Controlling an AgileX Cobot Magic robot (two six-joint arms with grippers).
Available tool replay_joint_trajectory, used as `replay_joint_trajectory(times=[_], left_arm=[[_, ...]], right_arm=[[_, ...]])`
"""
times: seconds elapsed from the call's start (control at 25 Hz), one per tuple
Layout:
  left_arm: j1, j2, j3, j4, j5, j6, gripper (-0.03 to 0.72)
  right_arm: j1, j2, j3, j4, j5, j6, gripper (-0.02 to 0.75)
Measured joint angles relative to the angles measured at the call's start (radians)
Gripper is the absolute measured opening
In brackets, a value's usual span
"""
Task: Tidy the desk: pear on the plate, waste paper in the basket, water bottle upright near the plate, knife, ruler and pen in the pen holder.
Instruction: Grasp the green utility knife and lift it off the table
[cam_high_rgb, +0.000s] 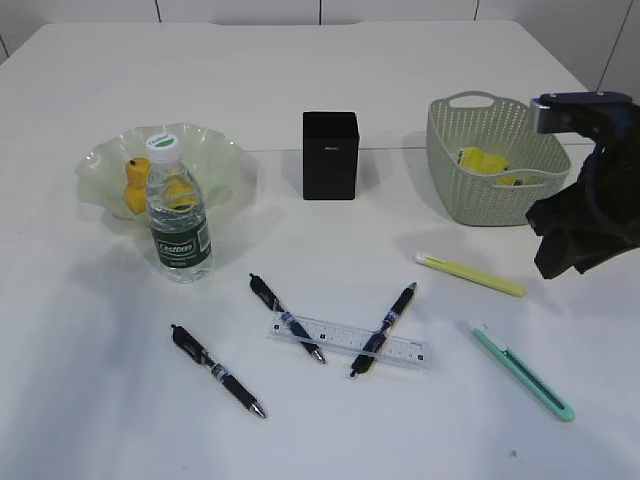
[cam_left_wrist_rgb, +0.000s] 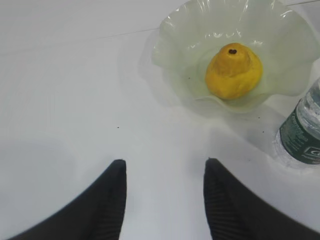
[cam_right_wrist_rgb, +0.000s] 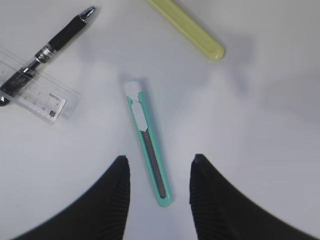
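Observation:
A yellow pear (cam_left_wrist_rgb: 233, 71) lies in the pale green wavy plate (cam_left_wrist_rgb: 175, 30), which the exterior view shows at the left (cam_high_rgb: 100, 165). A water bottle (cam_high_rgb: 178, 225) stands upright in front of the plate. A black pen holder (cam_high_rgb: 330, 155) stands at mid-table. Three black pens (cam_high_rgb: 217, 370) (cam_high_rgb: 287, 318) (cam_high_rgb: 384, 328), a clear ruler (cam_high_rgb: 350, 342), a teal knife (cam_high_rgb: 522, 371) and a yellow-green knife (cam_high_rgb: 470, 273) lie on the table. My right gripper (cam_right_wrist_rgb: 159, 162) is open above the teal knife (cam_right_wrist_rgb: 149, 145), whose near end lies between the fingers. My left gripper (cam_left_wrist_rgb: 165, 165) is open and empty over bare table in front of the plate.
A green woven basket (cam_high_rgb: 450, 170) at the back right holds crumpled yellow paper (cam_high_rgb: 485, 160). The right arm (cam_high_rgb: 585, 220) hangs over the table's right edge beside the basket. One pen lies across the ruler's right end, another across its left end.

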Motion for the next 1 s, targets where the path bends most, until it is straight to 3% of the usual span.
replay_joint_trajectory(times=[0.36,1.0], left_arm=[[0.0,0.0,0.0,0.0,0.0,0.0,0.353],[0.0,0.0,0.0,0.0,0.023,0.0,0.353]], right_arm=[[0.0,0.078,0.0,0.015,0.002,-0.106,0.302],[0.0,0.154,-0.006,0.028,-0.023,-0.117,0.302]])
